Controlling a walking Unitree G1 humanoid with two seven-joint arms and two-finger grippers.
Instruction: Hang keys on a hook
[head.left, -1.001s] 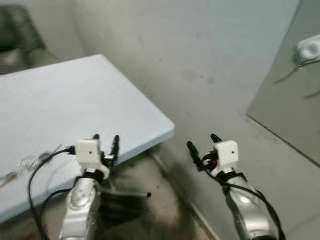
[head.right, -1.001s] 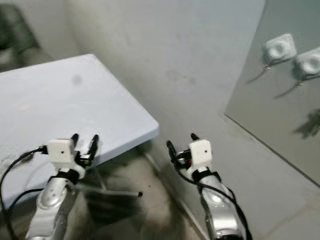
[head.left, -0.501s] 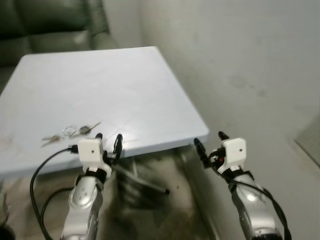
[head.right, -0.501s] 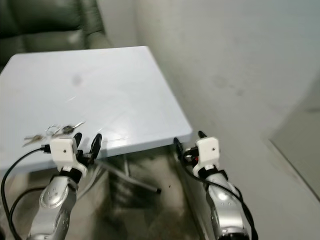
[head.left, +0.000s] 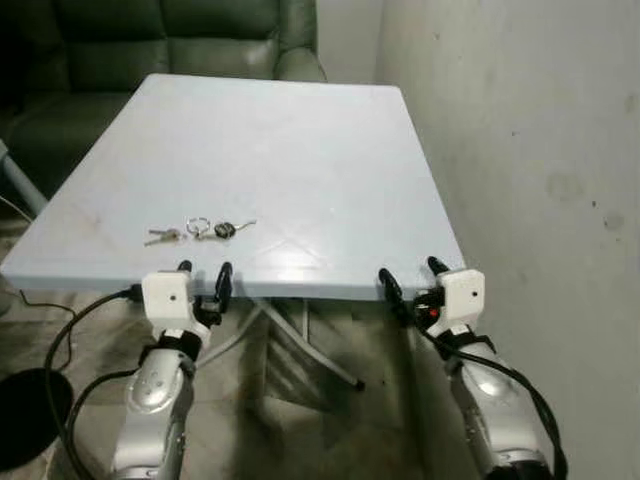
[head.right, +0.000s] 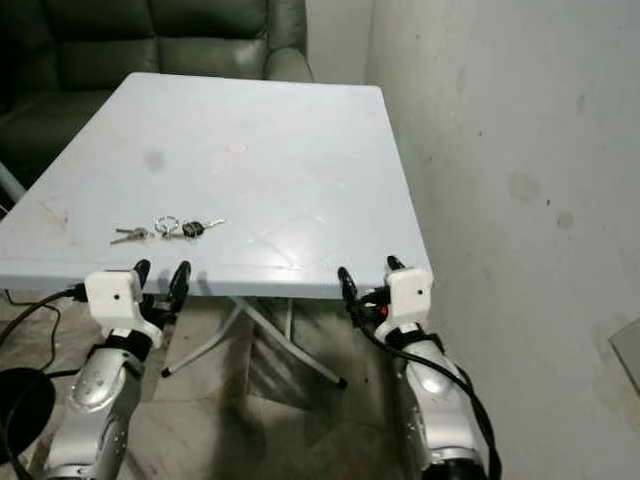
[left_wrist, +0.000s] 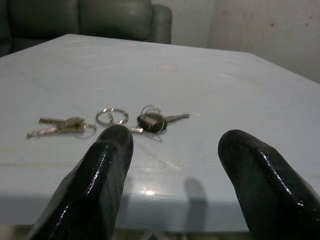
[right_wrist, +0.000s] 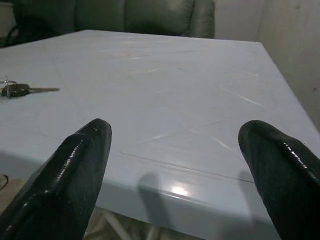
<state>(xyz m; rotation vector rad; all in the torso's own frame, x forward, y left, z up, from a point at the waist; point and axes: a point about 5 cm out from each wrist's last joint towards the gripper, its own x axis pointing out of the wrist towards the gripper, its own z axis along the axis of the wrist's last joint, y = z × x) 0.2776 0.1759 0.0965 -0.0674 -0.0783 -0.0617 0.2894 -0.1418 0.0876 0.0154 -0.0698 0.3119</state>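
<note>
Pale blue and glossy, the square plastic tabletop (head.left: 300, 150) fills our head views, with a dark green leather sofa (head.left: 170, 40) behind its far edge and a grey plaster wall (head.left: 540, 130) along our right. On the table's near left part lies the bunch of small metal keys on linked rings (head.left: 198, 230): its long axis runs across us, left to right, brass blades pointing left, the black-headed key's blade pointing right and slightly away. Our left gripper (head.left: 203, 280) hangs just off the near table edge, directly in front of the keys and apart from them, black fingers spread and empty. Our right gripper (head.right: 366, 278) sits by the table's near right corner, well apart from the keys, also spread and empty. Folding metal table legs (head.right: 250, 325) cross on the floor below.

Over to the left wrist view: both fingertips (left_wrist: 107, 165) frame only the black-headed key, which lies flat beyond the gap, a wide space between the tips.

Right wrist view now: the fingers (right_wrist: 80, 165) stand wide apart over bare tabletop, and the black-headed key (right_wrist: 20, 90) peeks in at the picture's edge, blade lying flat.
</note>
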